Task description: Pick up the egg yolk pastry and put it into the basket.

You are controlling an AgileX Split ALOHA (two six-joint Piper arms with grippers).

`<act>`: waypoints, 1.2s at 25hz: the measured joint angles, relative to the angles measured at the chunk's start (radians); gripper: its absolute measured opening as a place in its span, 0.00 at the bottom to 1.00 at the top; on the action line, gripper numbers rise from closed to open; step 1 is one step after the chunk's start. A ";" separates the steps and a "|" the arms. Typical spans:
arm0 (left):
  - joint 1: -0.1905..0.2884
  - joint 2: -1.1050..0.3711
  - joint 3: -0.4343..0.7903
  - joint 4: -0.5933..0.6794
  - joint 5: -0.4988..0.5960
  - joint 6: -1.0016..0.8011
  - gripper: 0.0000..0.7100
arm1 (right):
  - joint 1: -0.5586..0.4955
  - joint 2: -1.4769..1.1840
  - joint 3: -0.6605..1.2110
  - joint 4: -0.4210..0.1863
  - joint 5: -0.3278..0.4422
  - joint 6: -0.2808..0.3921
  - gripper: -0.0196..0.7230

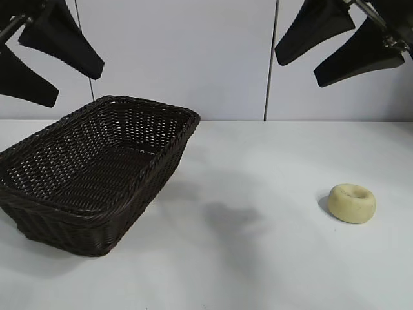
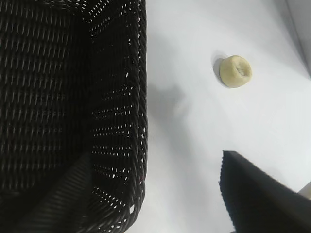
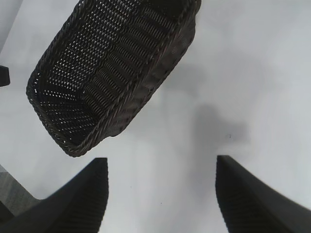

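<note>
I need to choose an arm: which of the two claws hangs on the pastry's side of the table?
The right claw: it hangs open above the egg yolk pastry's side, while the left claw hangs over the basket.

We see a plain white table (image 1: pixel 258 258) filling the near part of the scene, lit evenly, with soft grey shadows near its middle. Behind it, at the far edge, stands a pale grey wall (image 1: pixel 181 58) of flat panels divided by thin dark vertical seams (image 1: pixel 271 58).

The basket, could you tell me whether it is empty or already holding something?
Empty: the basket shows only bare weave inside, and the egg yolk pastry sits apart on the table.
</note>
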 joint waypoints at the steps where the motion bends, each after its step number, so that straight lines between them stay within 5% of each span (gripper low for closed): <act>1: 0.000 0.000 0.000 -0.001 0.001 -0.037 0.75 | 0.000 0.000 0.000 0.000 0.000 0.000 0.65; 9: 0.030 0.000 0.000 0.030 0.007 -0.638 0.75 | 0.000 0.000 0.000 0.000 0.000 0.000 0.65; 17: 0.023 0.000 0.000 0.342 0.078 -1.114 0.75 | 0.000 0.000 0.000 0.000 0.000 0.000 0.65; 26: -0.125 0.000 0.000 0.671 0.105 -1.559 0.75 | 0.000 0.000 0.000 0.000 -0.001 0.000 0.65; 30: -0.152 0.000 0.000 0.776 0.098 -1.722 0.75 | 0.000 0.000 0.000 0.000 -0.001 0.000 0.65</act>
